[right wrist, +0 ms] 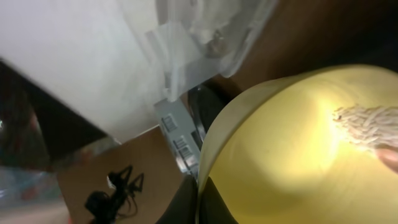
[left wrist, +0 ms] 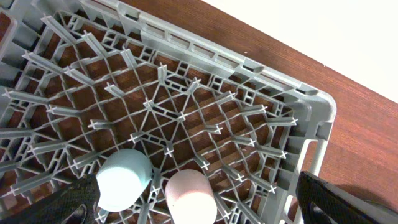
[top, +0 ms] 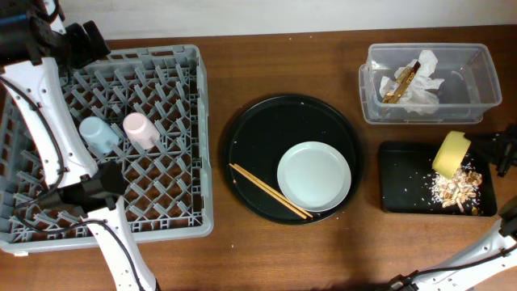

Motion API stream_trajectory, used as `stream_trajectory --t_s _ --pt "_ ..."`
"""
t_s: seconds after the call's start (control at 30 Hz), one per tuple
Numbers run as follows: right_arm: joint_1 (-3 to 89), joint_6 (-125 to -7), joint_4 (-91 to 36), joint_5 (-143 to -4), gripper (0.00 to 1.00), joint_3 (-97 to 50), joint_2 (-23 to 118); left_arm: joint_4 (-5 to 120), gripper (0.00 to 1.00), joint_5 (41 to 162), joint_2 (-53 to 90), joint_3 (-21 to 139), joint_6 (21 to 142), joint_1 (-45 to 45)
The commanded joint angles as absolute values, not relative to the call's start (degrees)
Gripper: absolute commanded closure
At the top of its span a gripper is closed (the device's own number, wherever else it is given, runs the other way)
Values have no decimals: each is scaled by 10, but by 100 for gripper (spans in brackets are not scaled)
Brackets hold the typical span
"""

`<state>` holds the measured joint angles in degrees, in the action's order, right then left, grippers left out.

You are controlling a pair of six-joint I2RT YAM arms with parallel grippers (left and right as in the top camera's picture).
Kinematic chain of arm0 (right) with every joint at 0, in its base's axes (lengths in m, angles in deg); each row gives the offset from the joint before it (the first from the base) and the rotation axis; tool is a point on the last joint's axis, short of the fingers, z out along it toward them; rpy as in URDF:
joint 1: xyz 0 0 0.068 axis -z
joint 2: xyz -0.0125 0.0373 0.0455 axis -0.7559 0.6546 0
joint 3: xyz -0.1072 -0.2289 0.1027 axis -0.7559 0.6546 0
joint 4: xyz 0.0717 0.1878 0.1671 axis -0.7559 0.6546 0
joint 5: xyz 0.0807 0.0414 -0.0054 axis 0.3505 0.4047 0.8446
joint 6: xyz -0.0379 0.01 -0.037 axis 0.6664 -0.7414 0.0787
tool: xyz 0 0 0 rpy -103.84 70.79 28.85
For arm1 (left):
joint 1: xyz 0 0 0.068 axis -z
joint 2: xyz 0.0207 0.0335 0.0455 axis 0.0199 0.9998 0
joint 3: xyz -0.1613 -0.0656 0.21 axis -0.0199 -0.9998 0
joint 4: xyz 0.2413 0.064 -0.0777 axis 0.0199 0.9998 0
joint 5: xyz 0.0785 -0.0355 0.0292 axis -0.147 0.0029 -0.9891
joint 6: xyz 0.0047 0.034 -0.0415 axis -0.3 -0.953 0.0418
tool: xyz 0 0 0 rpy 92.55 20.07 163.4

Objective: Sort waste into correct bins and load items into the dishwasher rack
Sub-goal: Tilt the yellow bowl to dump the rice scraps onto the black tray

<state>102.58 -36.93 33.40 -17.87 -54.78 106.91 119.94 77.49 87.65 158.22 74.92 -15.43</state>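
Note:
My right gripper (top: 475, 147) is shut on the rim of the yellow bowl (top: 451, 152), which hangs tilted over the shallow black tray (top: 404, 182). Beige food scraps (top: 456, 190) lie piled in that tray. In the right wrist view the gripper (right wrist: 201, 202) pinches the bowl (right wrist: 292, 155) at its rim, and a few crumbs (right wrist: 367, 124) cling inside. The light-blue cup (top: 98, 133) and pink cup (top: 140, 129) stand upside down in the grey dishwasher rack (top: 186, 137). My left gripper (top: 103, 179) hovers open behind them, holding nothing.
The clear tub (top: 477, 77) at the back right holds the white napkin (top: 424, 89) and the tan wrapper (top: 400, 85). The round black tray (top: 250, 133) in the middle carries the pale blue plate (top: 314, 176) and the chopsticks (top: 271, 192).

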Motion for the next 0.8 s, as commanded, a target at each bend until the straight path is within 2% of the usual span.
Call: stream_trajectory --t_s 0.0,0.07,0.23,0.37,0.47,0.53,0.63,0.77 --pt "1028 -249 373 -118 96 -545 1054 1200 1 767 872 1586 751 -156" --pt "1028 -298 373 -124 96 -542 1054 1200 1 767 872 1586 751 -156" --pt "1028 -321 373 -135 96 -540 1054 1200 1 767 872 1586 751 -156" --pt "1027 -302 336 -178 96 -540 1055 1200 1 767 872 1586 751 -156" --pt "1027 -296 373 -139 96 -539 1055 1200 1 767 872 1586 751 -156" --pt "1027 -302 352 -160 96 -539 1056 1200 1 767 872 1586 751 -156" --pt "1027 -419 359 -228 96 -539 1057 1200 1 767 872 1586 751 -156" --pt "1026 -344 361 -194 96 -537 1054 1200 1 767 872 1586 751 -156"
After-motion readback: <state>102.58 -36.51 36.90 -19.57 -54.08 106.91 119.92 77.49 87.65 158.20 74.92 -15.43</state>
